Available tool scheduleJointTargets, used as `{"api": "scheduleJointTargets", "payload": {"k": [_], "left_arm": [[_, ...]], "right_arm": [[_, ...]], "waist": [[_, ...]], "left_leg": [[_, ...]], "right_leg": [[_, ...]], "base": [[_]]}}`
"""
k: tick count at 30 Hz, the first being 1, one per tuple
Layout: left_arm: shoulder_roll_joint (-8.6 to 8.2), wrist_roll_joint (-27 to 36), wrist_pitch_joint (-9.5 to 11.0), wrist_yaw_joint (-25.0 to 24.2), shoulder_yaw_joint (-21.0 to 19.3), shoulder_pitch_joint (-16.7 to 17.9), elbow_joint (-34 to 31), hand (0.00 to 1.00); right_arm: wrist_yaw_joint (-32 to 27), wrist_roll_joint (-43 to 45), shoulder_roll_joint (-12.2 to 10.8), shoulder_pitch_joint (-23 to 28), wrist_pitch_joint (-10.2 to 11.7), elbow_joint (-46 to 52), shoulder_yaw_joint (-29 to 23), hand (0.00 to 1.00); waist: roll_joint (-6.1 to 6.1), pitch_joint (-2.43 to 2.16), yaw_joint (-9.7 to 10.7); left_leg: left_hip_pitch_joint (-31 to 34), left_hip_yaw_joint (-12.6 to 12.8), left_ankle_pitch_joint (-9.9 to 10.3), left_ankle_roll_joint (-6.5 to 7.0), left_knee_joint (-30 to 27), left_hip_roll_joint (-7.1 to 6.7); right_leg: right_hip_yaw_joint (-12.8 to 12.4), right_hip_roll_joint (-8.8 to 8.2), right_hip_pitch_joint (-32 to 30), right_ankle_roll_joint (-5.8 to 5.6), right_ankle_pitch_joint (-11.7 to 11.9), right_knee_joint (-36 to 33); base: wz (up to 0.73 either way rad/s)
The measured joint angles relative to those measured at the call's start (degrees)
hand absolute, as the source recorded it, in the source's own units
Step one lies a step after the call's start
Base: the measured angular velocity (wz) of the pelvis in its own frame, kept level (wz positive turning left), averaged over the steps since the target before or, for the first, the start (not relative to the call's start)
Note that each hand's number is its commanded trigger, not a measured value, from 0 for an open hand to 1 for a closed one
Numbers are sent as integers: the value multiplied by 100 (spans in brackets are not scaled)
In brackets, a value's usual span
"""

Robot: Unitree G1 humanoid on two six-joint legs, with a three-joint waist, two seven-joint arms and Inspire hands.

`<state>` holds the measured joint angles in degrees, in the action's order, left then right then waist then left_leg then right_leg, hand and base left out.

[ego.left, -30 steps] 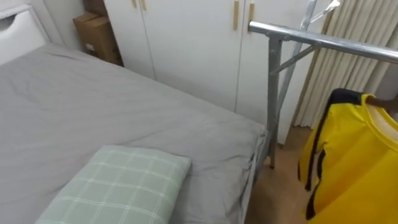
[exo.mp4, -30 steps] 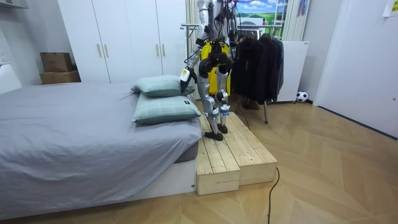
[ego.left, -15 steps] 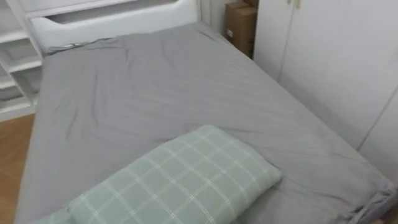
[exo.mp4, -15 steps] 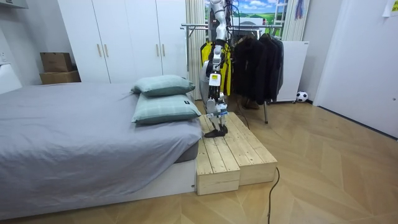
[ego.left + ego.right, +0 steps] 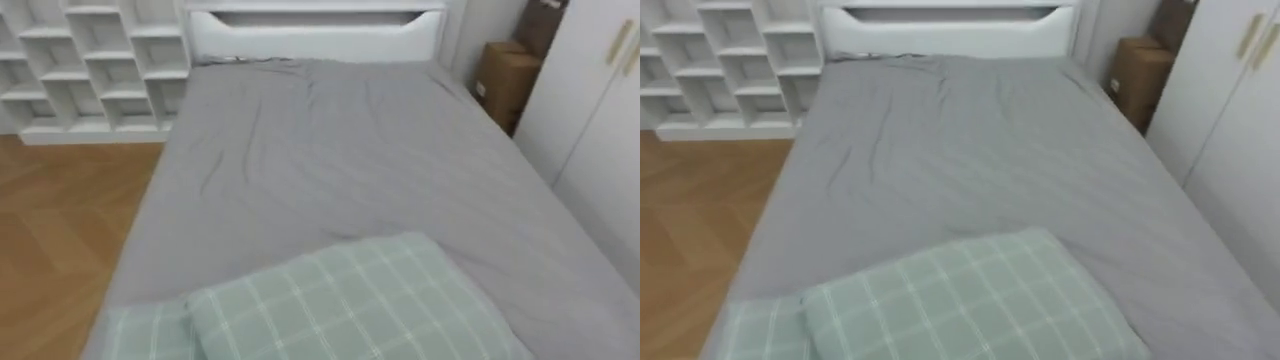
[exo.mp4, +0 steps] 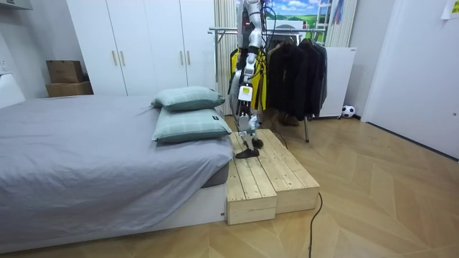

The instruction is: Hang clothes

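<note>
Grey bedding covers the bed (image 5: 350, 170) that fills the eye views, with a checked pillow (image 5: 360, 300) at the near end and white shelves (image 5: 90, 70) and a cardboard box (image 5: 505, 75) at the far end; no loose garment can be made out on the sheet. The room view shows the robot standing on a wooden platform (image 6: 269, 175) at the bed's foot, facing the bed, with the clothes rack (image 6: 222, 31) close behind it. The yellow shirt (image 6: 260, 80) hangs on that rack beside dark coats (image 6: 297, 68). The left hand (image 6: 244, 92) hangs at the robot's side; it is released, its fingers fully open. Hazard one: the head looks away from the rack, so an arm swing or a turn may catch the yellow shirt and drag it off the bar. Hazard two: the feet are near the platform's bed-side edge; a misjudged step may drop a foot into the gap and tip the robot. Hazard three: with nothing evident on the bed to fetch, a further reach over the pillow would likely shift weight forward for no gain.
</note>
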<state>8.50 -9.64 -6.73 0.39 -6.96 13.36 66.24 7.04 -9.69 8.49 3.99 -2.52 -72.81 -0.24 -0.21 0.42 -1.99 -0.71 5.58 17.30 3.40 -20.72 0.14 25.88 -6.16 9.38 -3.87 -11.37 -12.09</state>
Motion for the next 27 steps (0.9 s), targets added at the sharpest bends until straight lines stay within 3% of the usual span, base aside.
{"api": "scheduleJointTargets", "payload": {"k": [2,5,11,27], "left_arm": [[15,-1,-92,-13,-5,89,21,0],[6,-2,-207,-123,-9,276,33,0],[-71,-8,-200,-206,-16,265,78,0],[-102,-19,-234,-357,-126,198,46,0]], "right_arm": [[-5,34,-3,37,-11,-2,4,0],[0,60,-7,45,-5,-1,14,0],[12,43,-8,49,-1,-8,-2,0],[306,-618,-30,268,-68,-83,-109,0]], "waist": [[23,0,-3],[37,1,-2],[0,-1,7],[-52,-6,42]], "left_leg": [[5,-120,-25,7,7,-17],[26,-255,-35,1,1,-12],[-71,-329,-91,6,130,-99],[-204,-508,-94,0,178,-190]], "right_leg": [[47,8,64,-4,3,31],[-201,39,65,-4,3,41],[-513,38,116,-6,1,51],[-613,65,381,-21,-8,250]], "base": [[43],[16],[6],[5]]}}
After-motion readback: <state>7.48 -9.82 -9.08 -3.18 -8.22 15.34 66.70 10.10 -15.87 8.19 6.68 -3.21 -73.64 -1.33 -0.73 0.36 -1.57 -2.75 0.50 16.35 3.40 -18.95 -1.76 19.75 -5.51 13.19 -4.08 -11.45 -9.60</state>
